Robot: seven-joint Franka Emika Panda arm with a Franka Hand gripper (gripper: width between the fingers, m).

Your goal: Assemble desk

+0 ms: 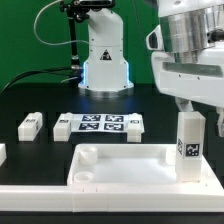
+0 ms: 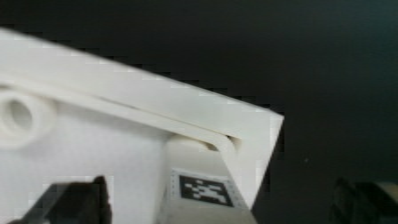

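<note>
Now straight beneath the end effector (image 1: 190,108), fingers (image 2: 68,205) spread and clear of it: the leg (image 1: 190,147), long axis vertical, at the right corner of the tabletop (image 1: 120,172), lower right of the exterior view.

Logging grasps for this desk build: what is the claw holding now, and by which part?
Nothing: the claw sits over the top end of the upright leg, open and clear of it.

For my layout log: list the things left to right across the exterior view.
white part cut off at the edge → white plastic post leg lying flat → thin flat white marker board → upright white square post leg
</note>
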